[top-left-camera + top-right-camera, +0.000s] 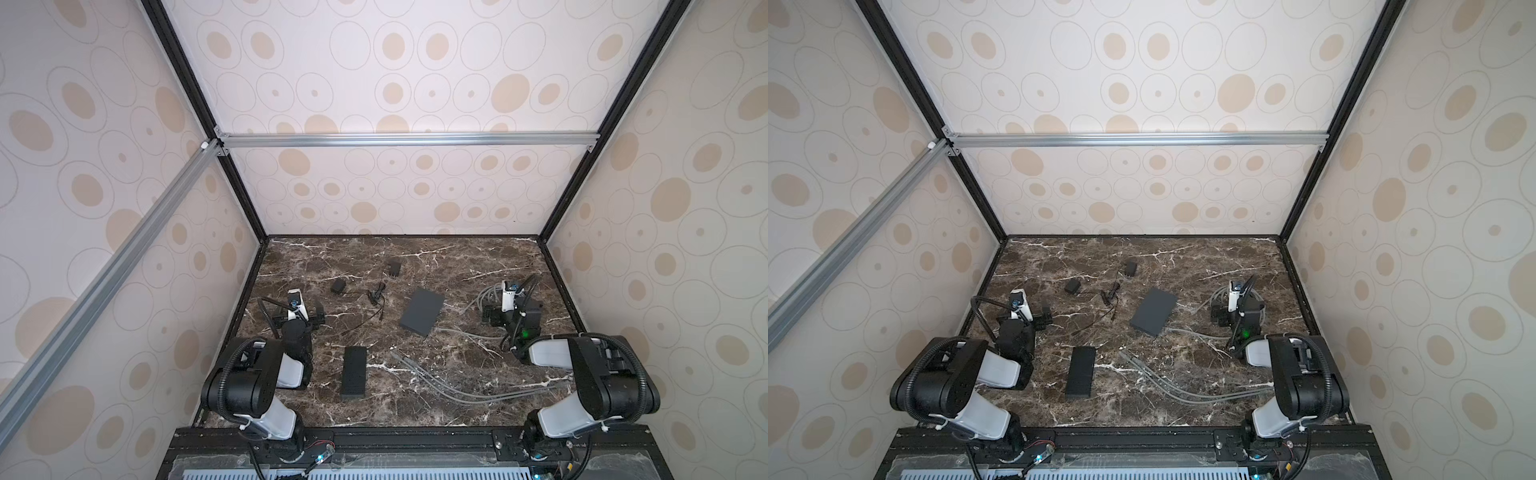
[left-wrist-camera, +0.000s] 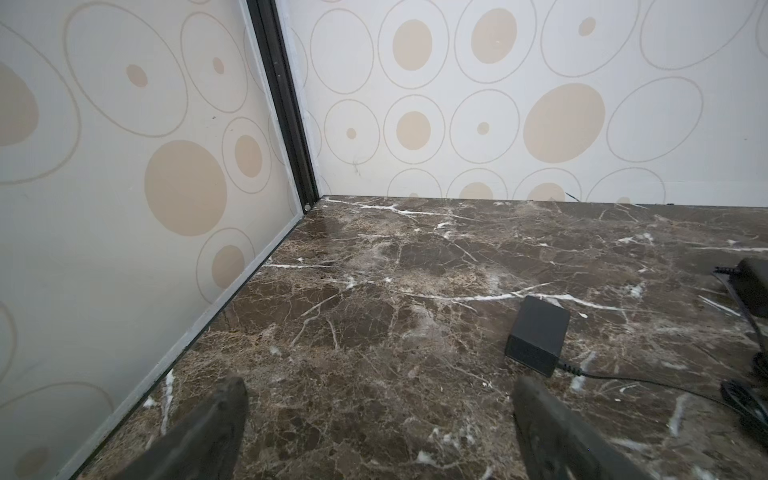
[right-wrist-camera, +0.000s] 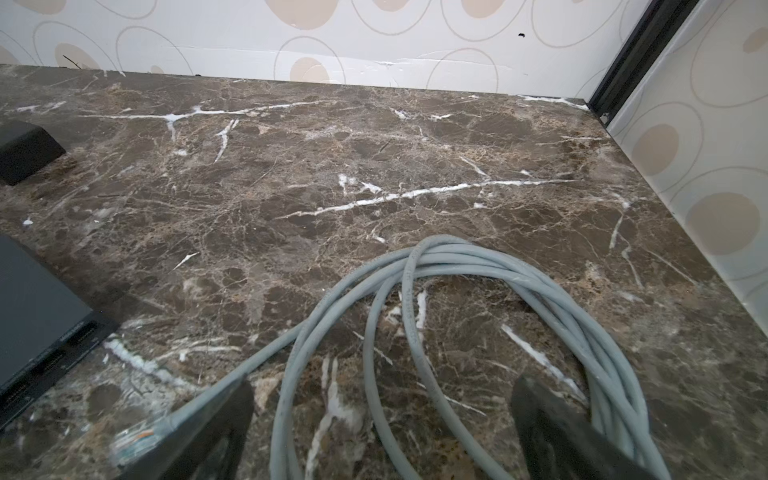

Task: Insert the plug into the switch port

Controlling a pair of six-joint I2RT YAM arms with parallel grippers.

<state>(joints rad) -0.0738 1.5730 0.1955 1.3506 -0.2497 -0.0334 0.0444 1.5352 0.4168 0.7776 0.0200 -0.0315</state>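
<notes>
1. Two grippers, both with fingers spread wide and nothing pinched. The left gripper sits over bare table at the near left.
2. One black ribbed box lies flat right of the left arm, near the front.
3. Two black power adapters lie farther back, with a thin black cord tangled between them.
4. The switch, a flat dark grey box, lies skewed at mid-table. Its port face is turned towards the right and near side.
5. The plug, clear plastic with coloured wires inside, lies on the table between the switch and the right gripper. It is just beside one finger; whether they touch I cannot tell.
6. Grey cable lies coiled on the right, with loops passing between the fingers of the right gripper. Two more cable ends lie near the front centre.
7. The table is brown marble with white veins. Cream walls with beige ovals close it in, held by black and silver frame bars.
</notes>
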